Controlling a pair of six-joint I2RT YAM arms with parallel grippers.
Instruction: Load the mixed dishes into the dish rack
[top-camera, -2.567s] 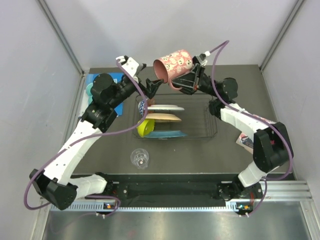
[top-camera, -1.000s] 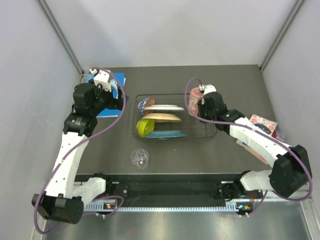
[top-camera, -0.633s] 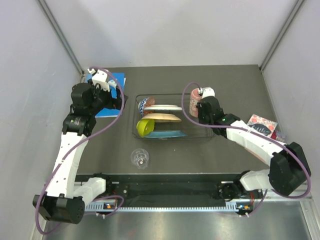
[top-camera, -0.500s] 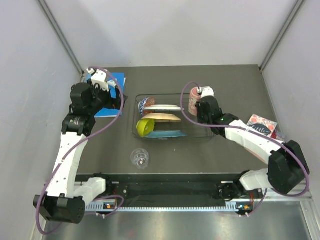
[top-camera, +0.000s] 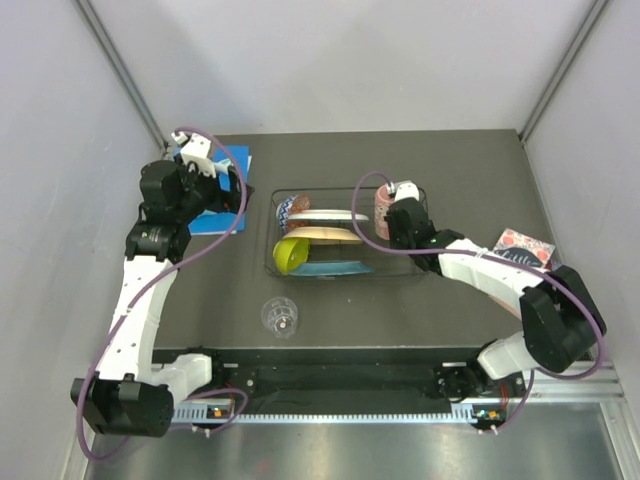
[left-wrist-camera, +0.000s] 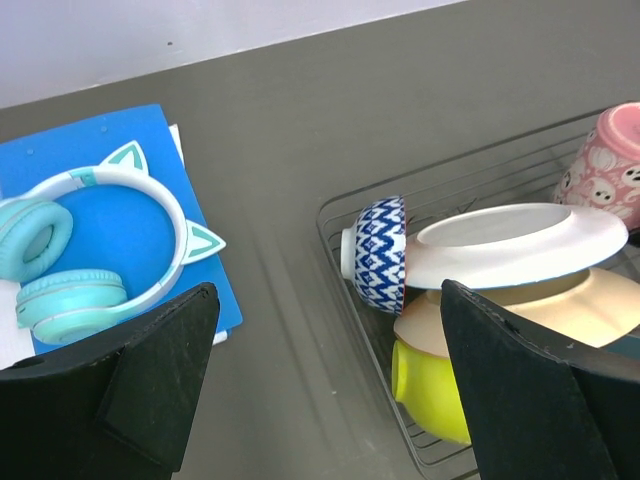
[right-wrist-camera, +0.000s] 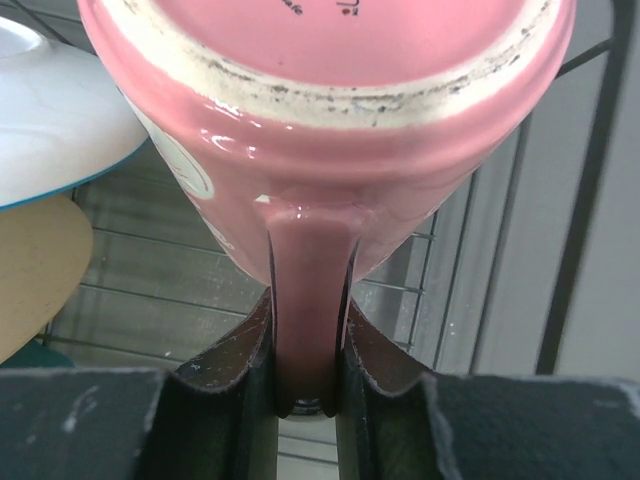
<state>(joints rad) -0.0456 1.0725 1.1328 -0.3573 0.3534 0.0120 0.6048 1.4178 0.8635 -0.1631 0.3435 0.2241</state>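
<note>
Pink mug (right-wrist-camera: 320, 120) occupied the dish rack's (top-camera: 425, 262) 2 o'clock corner, right gripper (right-wrist-camera: 307, 385) jaws clamped on its handle. Left gripper (left-wrist-camera: 325, 390) jaws stood wide, empty.

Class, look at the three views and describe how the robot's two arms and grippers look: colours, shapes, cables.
Both the left arm and the right arm have white tubular links joined by bulky black joints. A thin purple cable loops along each. The left gripper has broad matte black wedge-shaped fingers; the right gripper has dark, scuffed fingers.
</note>
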